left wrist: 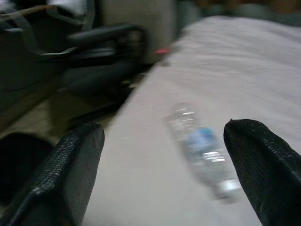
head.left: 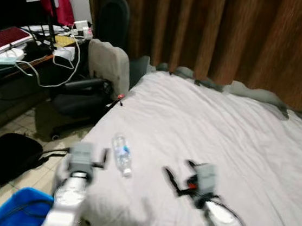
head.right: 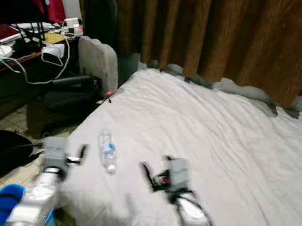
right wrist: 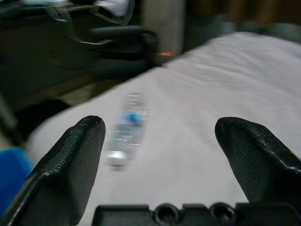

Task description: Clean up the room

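Right now a clear water bottle (head.left: 122,154) lies on its side near the left edge of the bed (head.left: 235,139), cap toward the foot. Left claw (head.left: 87,159) hovers at that edge, fingers apart; right claw (head.left: 179,177) hangs over the sheet, also spread, both empty.

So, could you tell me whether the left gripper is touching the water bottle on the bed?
Apart. In the left eye view, bare sheet separates the left gripper from the water bottle.
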Controlling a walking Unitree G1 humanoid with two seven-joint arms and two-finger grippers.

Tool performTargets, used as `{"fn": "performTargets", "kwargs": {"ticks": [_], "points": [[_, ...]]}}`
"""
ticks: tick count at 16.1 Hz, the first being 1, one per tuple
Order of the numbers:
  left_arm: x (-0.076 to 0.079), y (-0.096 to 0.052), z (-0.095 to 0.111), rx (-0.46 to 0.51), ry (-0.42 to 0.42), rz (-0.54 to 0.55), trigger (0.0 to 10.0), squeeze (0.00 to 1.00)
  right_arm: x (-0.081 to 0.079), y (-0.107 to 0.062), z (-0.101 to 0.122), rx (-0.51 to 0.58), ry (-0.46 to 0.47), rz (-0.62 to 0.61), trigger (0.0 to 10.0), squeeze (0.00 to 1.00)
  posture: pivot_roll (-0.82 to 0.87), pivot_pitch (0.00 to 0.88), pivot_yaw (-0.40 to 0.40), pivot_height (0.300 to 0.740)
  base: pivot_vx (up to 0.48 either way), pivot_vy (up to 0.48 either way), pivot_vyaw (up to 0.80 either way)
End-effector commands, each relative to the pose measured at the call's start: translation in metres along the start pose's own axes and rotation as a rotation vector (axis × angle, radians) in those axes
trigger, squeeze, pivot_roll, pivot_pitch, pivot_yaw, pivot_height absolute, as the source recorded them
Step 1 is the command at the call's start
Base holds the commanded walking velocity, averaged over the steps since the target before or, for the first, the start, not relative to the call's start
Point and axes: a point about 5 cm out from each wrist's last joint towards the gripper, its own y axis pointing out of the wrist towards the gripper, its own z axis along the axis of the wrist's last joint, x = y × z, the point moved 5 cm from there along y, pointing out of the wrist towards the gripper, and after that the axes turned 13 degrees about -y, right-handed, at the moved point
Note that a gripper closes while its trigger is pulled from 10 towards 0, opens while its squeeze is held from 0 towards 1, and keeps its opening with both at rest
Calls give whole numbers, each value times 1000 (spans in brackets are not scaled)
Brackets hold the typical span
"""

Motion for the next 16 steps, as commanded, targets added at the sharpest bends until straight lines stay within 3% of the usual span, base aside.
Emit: {"fn": "performTargets", "kwargs": {"ticks": [1, 3, 5, 9, 11, 14, 16], "points": [[6, 1, 1, 1, -6, -7, 10000, 0, 11, -1, 5, 14, -16, -29, 10000, 0, -7, 0, 13, 740, 0, 0, 0], [7, 2, 2, 6, -12, -2, 10000, 0, 11, -2, 5, 13, -15, -27, 10000, 0, -16, 0, 19, 740, 0, 0, 0], [8, 1, -1, -10, -55, -28, 10000, 0, 11, -2, 3, 2, -13, -28, 10000, 0, -15, 0, 18, 740, 0, 480, 0], [10, 5, 8, 17, 8, -44, 10000, 0, 13, -1, 2, -11, 0, -36, 10000, 0, -14, 3, 20, 740, 0, 480, -600], [8, 6, 7, 12, 17, -27, 10000, 0, 11, 0, 4, -1, 2, -35, 10000, 0, -18, 5, 24, 740, 0, 0, -800], [7, 2, 3, 7, -15, -20, 10000, 0, 12, -2, 5, 5, 10, -41, 10000, 0, -22, 12, 25, 740, 0, 0, 0], [4, 2, 3, 1, -7, -17, 10000, 0, 13, -3, 4, 2, 21, -47, 10000, 0, -21, 14, 22, 740, 0, 480, 0]]}}
